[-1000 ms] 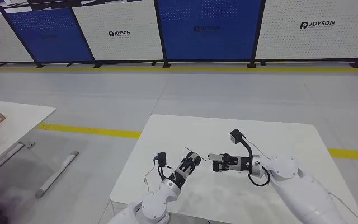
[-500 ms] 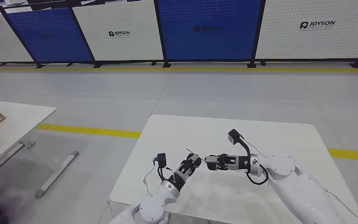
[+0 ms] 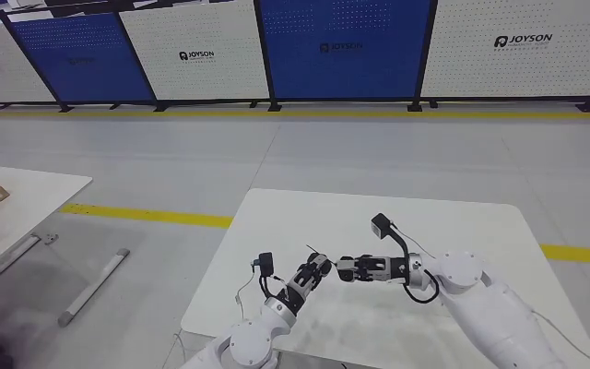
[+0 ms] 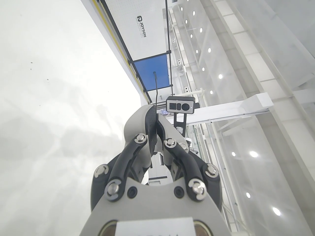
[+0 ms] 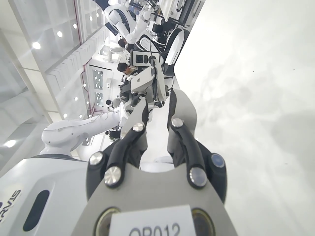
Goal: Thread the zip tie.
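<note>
Presently the left gripper (image 4: 155, 119) is pressing its jaws together on the zip tie (image 4: 156, 87), the dark ribbed pads clamping flat on the strap's lower end. The thin black strap is sticking straight out past those fingertips, its free end reaching into the other gripper. Facing it tip to tip, the right gripper (image 5: 158, 100) is closing its jaws. The strap is standing between the closing fingers; whether it is touching either one, I cannot tell. Just past the left jaws, the right arm's wrist camera (image 4: 181, 106) is sitting on a black bracket. Both grippers are hovering close together, with the white table (image 3: 442, 231) lying beneath them.
</note>
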{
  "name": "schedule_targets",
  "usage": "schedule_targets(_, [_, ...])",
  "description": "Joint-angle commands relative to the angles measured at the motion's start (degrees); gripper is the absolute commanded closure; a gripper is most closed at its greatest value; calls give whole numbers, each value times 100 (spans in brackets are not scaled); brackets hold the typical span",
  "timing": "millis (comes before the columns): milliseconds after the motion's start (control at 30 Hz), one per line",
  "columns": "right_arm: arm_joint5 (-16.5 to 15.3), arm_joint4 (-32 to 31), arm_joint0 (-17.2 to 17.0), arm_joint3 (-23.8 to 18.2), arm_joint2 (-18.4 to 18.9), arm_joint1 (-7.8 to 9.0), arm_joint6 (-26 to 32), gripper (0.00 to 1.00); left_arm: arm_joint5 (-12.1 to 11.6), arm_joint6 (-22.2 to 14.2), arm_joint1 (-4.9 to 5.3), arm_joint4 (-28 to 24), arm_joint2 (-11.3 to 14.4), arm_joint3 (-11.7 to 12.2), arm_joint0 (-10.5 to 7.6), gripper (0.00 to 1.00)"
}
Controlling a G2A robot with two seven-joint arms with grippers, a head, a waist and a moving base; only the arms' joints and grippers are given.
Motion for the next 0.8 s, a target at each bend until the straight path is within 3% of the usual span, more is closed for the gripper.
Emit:
schedule_targets(0, [29, -15, 6, 9, 3, -11, 15, 88, 12, -4, -12, 5, -9, 7, -3, 100])
schedule_targets(33, [34, -21, 7, 16, 9, -17, 21, 89, 18, -8, -20, 10, -13, 11, -2, 100])
schedule_targets(67, [34, -22, 7, 21, 15, -21, 26, 98, 22, -13, -25, 14, -16, 14, -2, 100])
schedule_targets(100, [28, -17, 6, 27, 25, -25, 31, 100, 25, -19, -31, 18, -18, 17, -2, 100])
schedule_targets(267, [3, -17, -10, 46, 62, -40, 102, 100, 58, -48, -56, 142, -23, 37, -5, 100])
schedule_targets(300, [2, -18, -11, 53, 69, -44, 134, 100, 98, -30, -58, 329, -4, 57, -8, 74])
schedule_targets(333, [0, -27, -13, 56, 74, -46, 153, 100, 98, -30, -58, 329, -4, 57, -8, 0])
schedule_targets(767, [-35, -89, -30, 23, 108, -44, 155, 100, 98, -30, -58, 329, -4, 57, -8, 0])
